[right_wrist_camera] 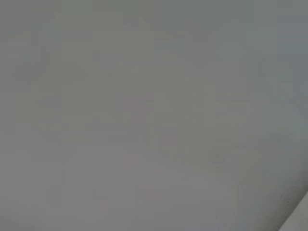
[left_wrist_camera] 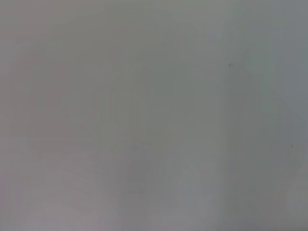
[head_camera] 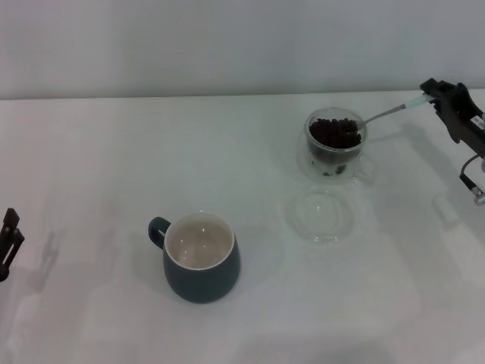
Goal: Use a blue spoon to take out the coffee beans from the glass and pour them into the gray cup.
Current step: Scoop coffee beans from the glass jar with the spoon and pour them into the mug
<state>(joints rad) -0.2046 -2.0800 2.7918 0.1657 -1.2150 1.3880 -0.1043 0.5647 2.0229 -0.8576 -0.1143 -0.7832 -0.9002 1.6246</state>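
In the head view, the clear double-walled glass [head_camera: 336,145] stands at the back right, filled with dark coffee beans [head_camera: 334,133]. The blue spoon [head_camera: 383,115] slants down into the glass, its metal bowl among the beans at the rim. My right gripper [head_camera: 433,94] is shut on the spoon's pale blue handle end, to the right of the glass. The dark blue-gray cup [head_camera: 201,256] with a white, empty inside stands at the front centre-left, handle to the left. My left gripper [head_camera: 7,241] is parked at the left edge. Both wrist views show only plain grey.
A flat clear round glass dish [head_camera: 321,216] lies on the white table [head_camera: 91,174] just in front of the glass, between it and the cup. A pale wall runs along the back edge.
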